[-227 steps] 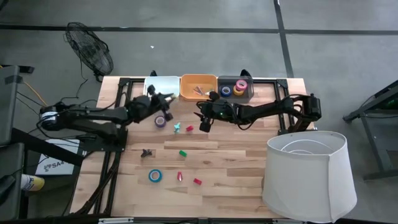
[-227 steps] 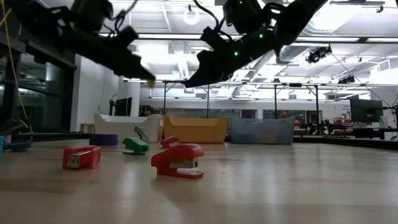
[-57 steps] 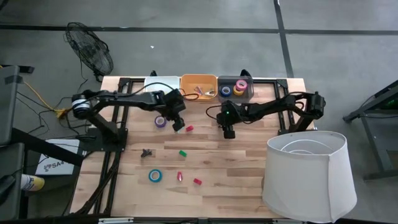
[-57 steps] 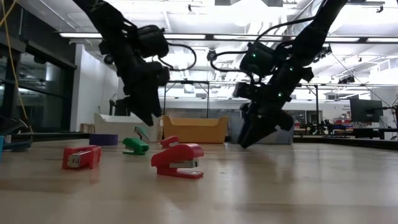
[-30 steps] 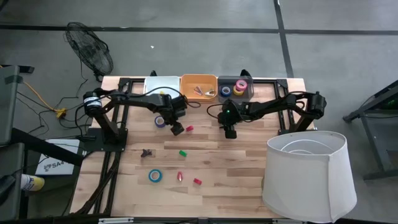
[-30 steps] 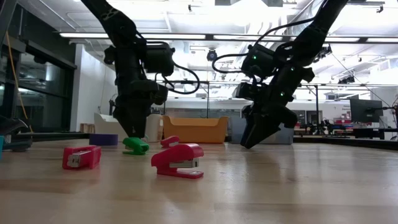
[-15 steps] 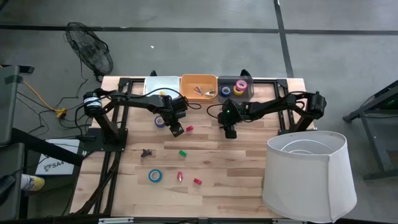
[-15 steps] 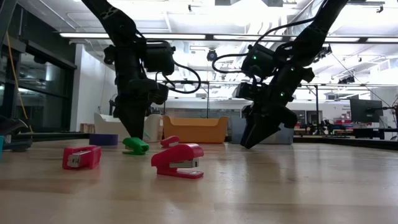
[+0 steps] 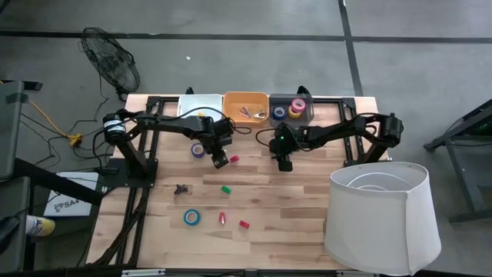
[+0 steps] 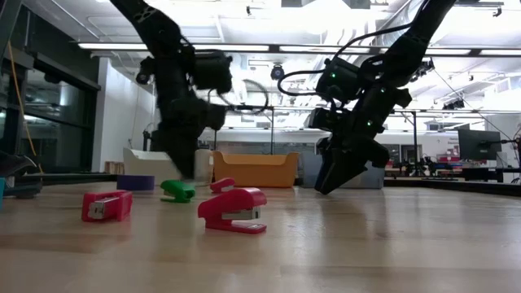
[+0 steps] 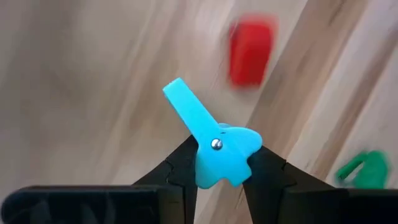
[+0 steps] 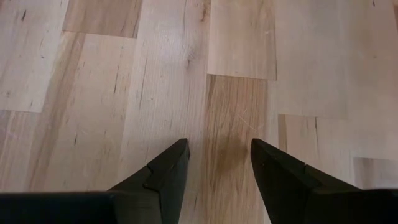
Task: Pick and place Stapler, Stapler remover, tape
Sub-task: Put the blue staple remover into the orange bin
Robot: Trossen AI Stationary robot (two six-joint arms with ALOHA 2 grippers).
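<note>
The light blue stapler remover [image 11: 214, 152], taken from the table [image 9: 307, 223] within the last seconds, is now clamped in the left gripper [image 11: 217, 168] jaws near the red stapler [image 11: 250, 51], while the right gripper [image 12: 217, 168] hovers open and empty.

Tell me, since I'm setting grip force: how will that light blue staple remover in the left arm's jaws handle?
The staple remover looks like light, stiff plastic. Its visible pivot pin suggests it may swivel or squeeze shut. The left gripper pinches only its end, so it may twist.

Grey floor [image 9: 430, 69] holds a black fan [image 9: 111, 65].
</note>
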